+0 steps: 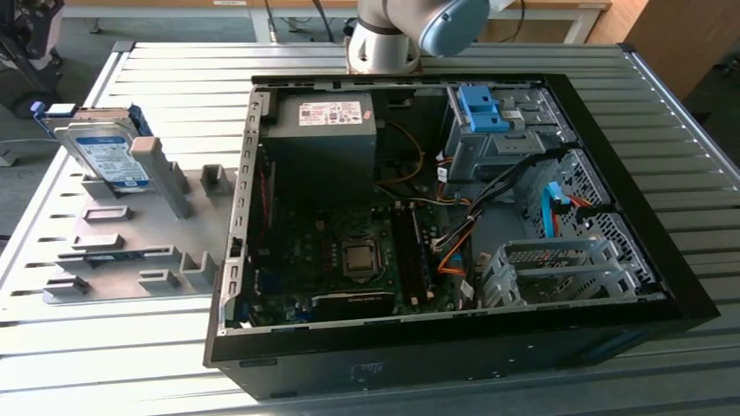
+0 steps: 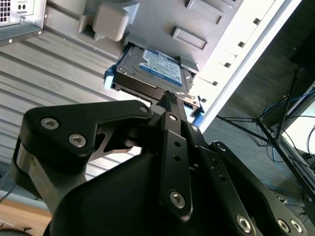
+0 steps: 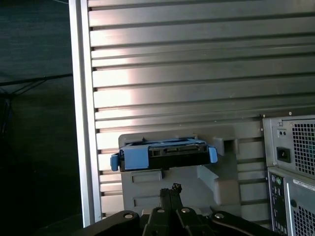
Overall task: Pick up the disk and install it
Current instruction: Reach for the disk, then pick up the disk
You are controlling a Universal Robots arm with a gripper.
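Observation:
The disk is a silver drive with a white-and-blue label and blue side rails. It stands tilted on a grey fixture plate at the exterior view's left, outside the computer case. In both wrist views the disk lies beyond my fingertips and apart from them. My black gripper is shut, fingers pressed together with nothing between them. The arm rises behind the case's far wall.
An open black computer case lies on the slatted metal table, with a grey power supply box and a blue plastic bracket in its drive cage. Several grey holders stand on the fixture plate. The table edge runs close to the disk.

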